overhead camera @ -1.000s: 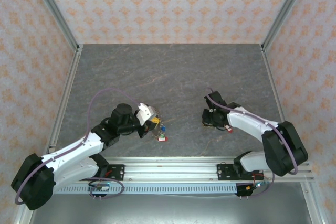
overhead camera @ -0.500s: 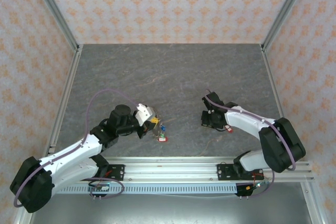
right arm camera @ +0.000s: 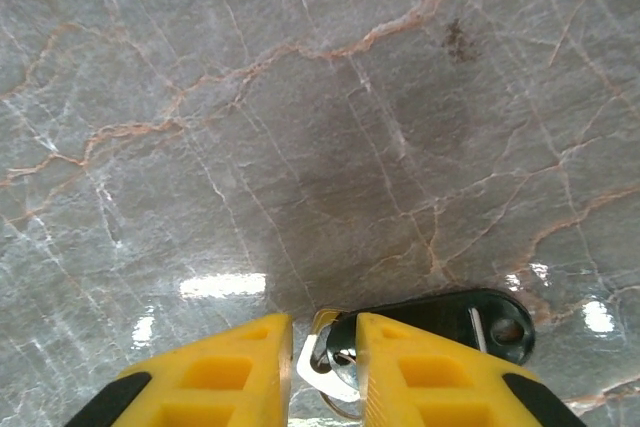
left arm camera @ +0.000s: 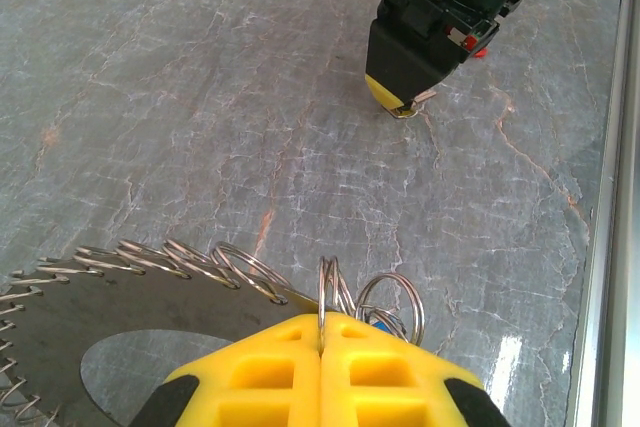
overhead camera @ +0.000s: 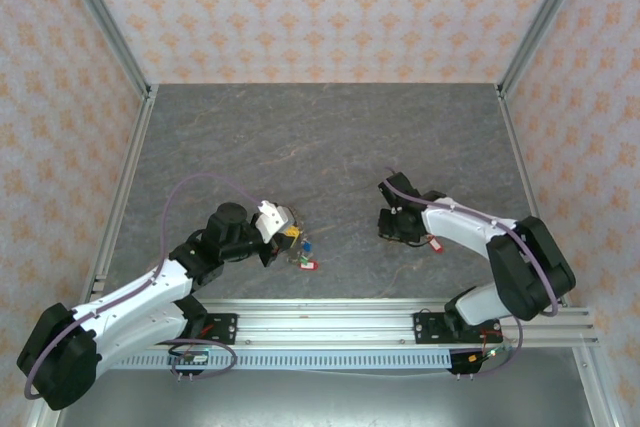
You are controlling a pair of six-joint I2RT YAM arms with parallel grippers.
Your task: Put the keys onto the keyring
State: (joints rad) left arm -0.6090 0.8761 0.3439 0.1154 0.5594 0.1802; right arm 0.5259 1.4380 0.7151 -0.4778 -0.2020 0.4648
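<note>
Top view: the left gripper (overhead camera: 292, 237) sits low over the grey stone-patterned table (overhead camera: 330, 137), near its front edge, with a small cluster of keys (overhead camera: 306, 255) bearing blue, red and green tags just beside its tip; the right gripper (overhead camera: 390, 230) points down at the table well apart to the right. Left wrist view: the left gripper (left arm camera: 320, 352) has its yellow fingers (left arm camera: 260, 377) pressed fully together, pinching the thin wire of the keyring (left arm camera: 150, 259) – the ribbed, coiled rim curves away to the left, just above the table, and a few small split rings (left arm camera: 392, 297) hang just right of the pinch. Farther off, the right gripper (left arm camera: 405, 102) touches down on the table. Right wrist view: the right gripper (right arm camera: 325, 332) stands with a narrow gap between its fingers; a small metal ring (right arm camera: 330, 362) lies in that gap, joined to a black piece (right arm camera: 450, 315) flat on the table to the right – whether the fingers actually press the ring cannot be told.
</note>
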